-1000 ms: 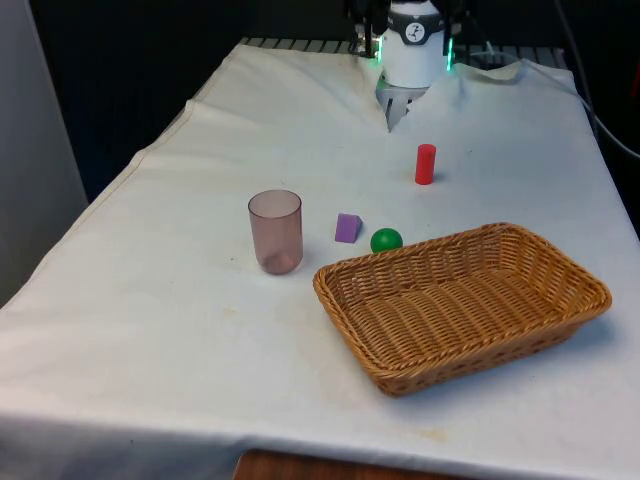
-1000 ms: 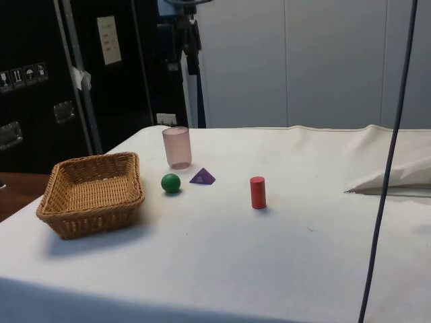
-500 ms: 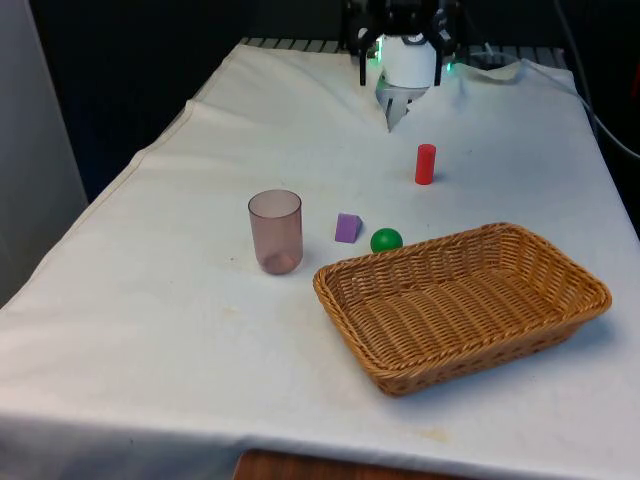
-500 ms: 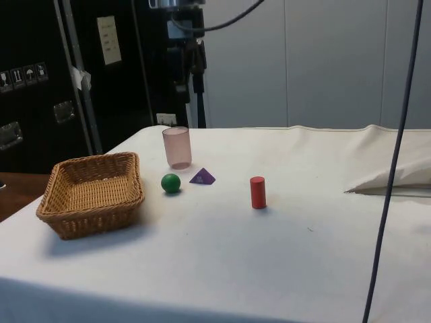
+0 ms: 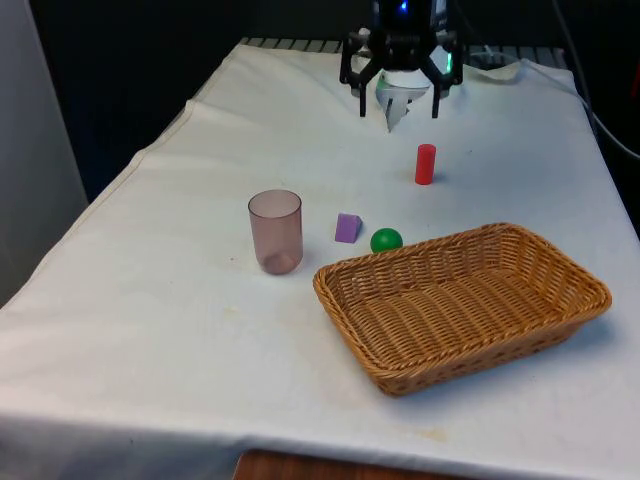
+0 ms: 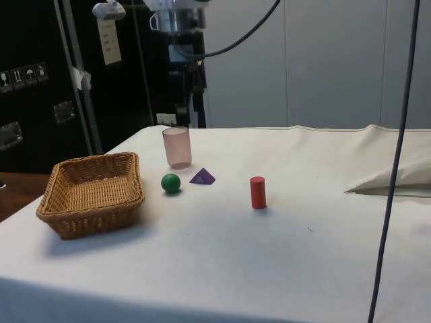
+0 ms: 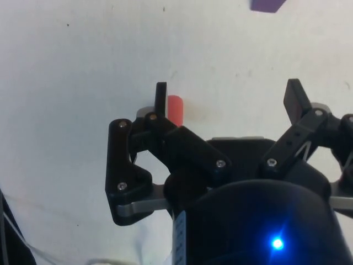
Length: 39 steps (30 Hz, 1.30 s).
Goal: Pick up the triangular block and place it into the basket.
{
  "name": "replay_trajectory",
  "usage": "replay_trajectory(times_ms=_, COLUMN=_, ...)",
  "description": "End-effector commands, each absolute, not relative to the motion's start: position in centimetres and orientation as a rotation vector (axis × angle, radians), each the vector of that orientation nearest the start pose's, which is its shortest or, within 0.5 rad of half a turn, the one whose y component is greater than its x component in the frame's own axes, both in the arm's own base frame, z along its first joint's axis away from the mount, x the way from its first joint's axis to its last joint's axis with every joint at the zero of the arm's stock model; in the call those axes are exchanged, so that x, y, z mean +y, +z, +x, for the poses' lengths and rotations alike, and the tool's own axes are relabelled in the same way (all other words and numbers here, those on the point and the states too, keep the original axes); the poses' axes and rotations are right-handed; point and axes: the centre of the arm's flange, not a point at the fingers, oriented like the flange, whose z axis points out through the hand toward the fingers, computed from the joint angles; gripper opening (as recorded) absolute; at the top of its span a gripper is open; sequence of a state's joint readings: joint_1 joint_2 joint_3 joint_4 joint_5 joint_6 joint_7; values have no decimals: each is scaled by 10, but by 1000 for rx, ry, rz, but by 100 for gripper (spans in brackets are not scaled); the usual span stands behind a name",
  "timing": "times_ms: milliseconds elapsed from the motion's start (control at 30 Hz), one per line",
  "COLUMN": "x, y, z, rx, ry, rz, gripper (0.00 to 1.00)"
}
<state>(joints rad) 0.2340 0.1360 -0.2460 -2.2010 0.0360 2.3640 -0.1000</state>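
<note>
White cloth, pincer lower than before, fingers apart, purple triangular block unmoved

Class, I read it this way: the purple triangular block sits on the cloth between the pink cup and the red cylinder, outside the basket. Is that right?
Not quite. In the front view, the triangular block sits between the cup and the green ball, outside the basket.

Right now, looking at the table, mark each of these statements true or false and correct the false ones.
1. The purple triangular block lies in the basket. False: it lies on the cloth beside the green ball.
2. The gripper is open and holds nothing. True.
3. The red cylinder has toppled over. False: it stands upright.
4. The pink cup stands upright. True.
</note>
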Motion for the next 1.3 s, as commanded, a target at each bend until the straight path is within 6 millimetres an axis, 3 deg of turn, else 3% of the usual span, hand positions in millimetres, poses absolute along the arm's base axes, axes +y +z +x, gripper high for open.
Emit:
replay_trajectory(times_ms=0, x=-5, y=324, z=549, rx=-102, ry=-51, rz=-3149, gripper=100)
replay_trajectory(times_ms=533, x=-10, y=285, z=554, rx=-60, ry=-105, rz=-3168, gripper=100)
replay_trajectory(times_ms=767, x=-20, y=256, z=554, rx=-20, ry=-165, rz=-3179, gripper=100)
replay_trajectory(times_ms=800, x=-19, y=261, z=555, rx=-31, ry=-144, rz=-3183, gripper=100)
replay_trajectory(times_ms=1267, x=-19, y=218, z=549, rx=9, ry=-163, rz=-3176, gripper=100)
